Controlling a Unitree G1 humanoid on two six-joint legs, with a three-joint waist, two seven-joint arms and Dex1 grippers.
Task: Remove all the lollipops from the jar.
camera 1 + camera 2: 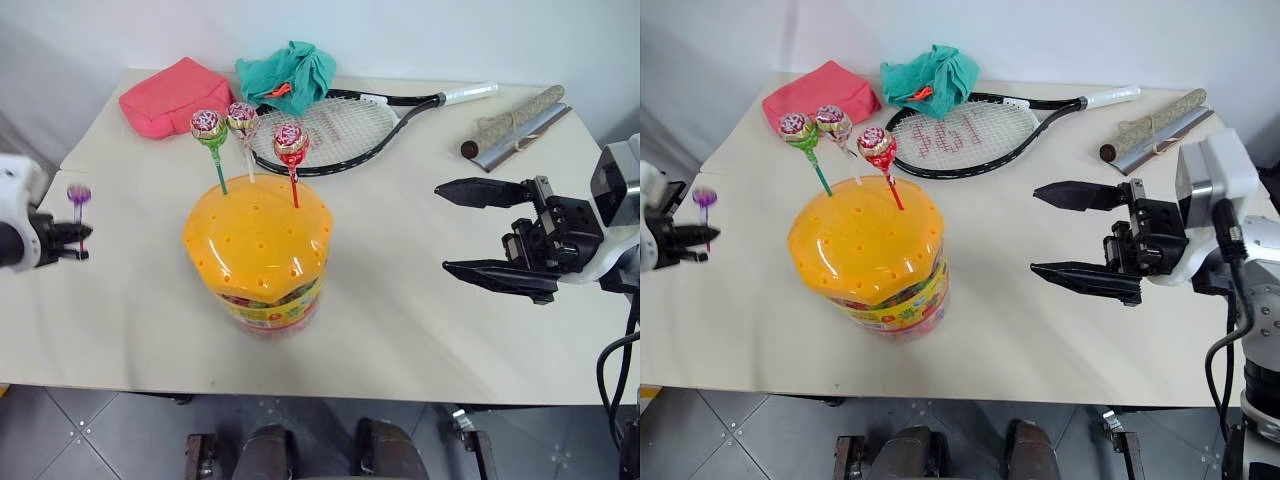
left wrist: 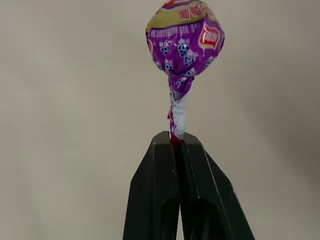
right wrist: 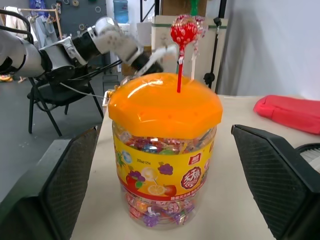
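Three lollipops [image 1: 243, 125] stand with their sticks in the holes of the jar [image 1: 260, 250] lid, mid-desk [image 1: 400, 330]. The left gripper [image 1: 72, 240], jaws clamped on the purple lollipop [image 1: 78, 195], holds it out left, probably for set-down. The right gripper [image 1: 470, 230] waits, jaws wide, right of the jar.

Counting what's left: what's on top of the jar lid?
Three lollipops stand in the lid, sticks in its holes. Stick ends below the lid are hidden.

jar [image 1: 260, 250] mid-table | racket [image 1: 330, 130] behind | pouch [image 1: 175, 95] behind-left
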